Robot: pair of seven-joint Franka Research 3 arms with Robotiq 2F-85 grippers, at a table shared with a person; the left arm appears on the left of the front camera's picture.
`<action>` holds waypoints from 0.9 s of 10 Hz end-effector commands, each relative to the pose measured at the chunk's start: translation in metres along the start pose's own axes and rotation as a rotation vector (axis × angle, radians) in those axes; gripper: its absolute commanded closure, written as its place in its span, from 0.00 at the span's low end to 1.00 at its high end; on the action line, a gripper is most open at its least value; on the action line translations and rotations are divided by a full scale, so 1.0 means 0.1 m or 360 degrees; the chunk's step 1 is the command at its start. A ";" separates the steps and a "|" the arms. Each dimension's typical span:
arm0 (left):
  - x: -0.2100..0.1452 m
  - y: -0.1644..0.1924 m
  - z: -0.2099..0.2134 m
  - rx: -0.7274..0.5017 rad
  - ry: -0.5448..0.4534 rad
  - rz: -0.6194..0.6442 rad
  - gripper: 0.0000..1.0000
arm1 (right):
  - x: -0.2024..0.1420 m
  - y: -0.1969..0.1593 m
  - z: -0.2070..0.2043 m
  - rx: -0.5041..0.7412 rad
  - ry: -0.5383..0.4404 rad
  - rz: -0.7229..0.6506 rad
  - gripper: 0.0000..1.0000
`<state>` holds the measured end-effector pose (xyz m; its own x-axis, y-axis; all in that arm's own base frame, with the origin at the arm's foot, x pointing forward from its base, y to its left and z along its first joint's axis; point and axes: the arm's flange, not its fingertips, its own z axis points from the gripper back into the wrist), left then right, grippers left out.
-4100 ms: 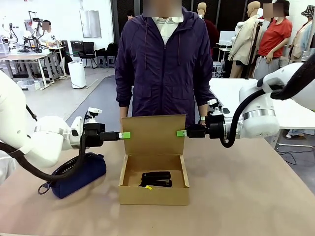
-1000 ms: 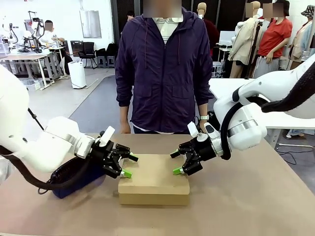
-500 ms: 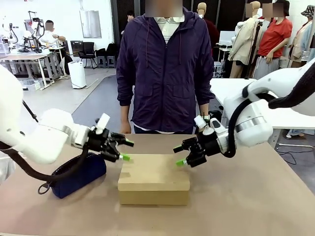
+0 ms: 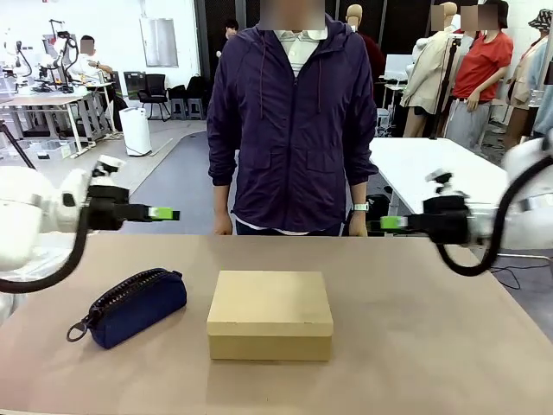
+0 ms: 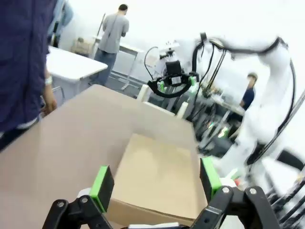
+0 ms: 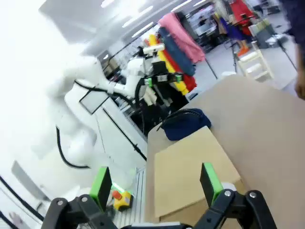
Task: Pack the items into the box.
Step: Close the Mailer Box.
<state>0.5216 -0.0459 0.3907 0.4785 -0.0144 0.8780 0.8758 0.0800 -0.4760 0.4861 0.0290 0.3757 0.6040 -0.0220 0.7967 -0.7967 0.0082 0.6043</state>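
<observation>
I judge packing finished: the box (image 4: 270, 313) sits lid-down mid-desk, items hidden inside, 1 navy pouch (image 4: 134, 306) toward the left edge. My left gripper (image 4: 164, 213) and right gripper (image 4: 390, 223) hover wide apart, empty. Next I'd park both.

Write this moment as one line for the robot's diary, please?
box: lid shut | left gripper: open, raised, empty | right gripper: open, raised, empty | pouch: left of box

table (image 4: 432, 346): light brown top, person standing at its far edge
box (image 4: 270, 314): tan cardboard, lid shut, flat on the table, midway between left and right edges
pouch (image 4: 130, 307): navy, zipped, lying toward the left edge, beside the box, apart from it
</observation>
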 end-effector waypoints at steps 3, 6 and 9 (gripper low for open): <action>-0.07 -0.13 1.03 0.0446 -0.0183 0.0719 0.04 | -0.18 0.43 0.97 -0.0571 -0.0134 -0.0450 0.00; -0.12 -0.01 1.00 0.0372 -0.0138 0.0634 0.04 | -0.22 0.33 1.00 -0.0509 -0.0131 -0.0333 0.00; -0.12 -0.01 1.00 0.0372 -0.0138 0.0634 0.04 | -0.22 0.33 1.00 -0.0509 -0.0131 -0.0333 0.00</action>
<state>0.5085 0.0492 0.3860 0.7715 0.1443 0.6196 0.5682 0.2819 -0.7731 0.4415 -0.0681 0.3753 0.7577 -0.1342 0.6387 -0.5798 0.3107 0.7532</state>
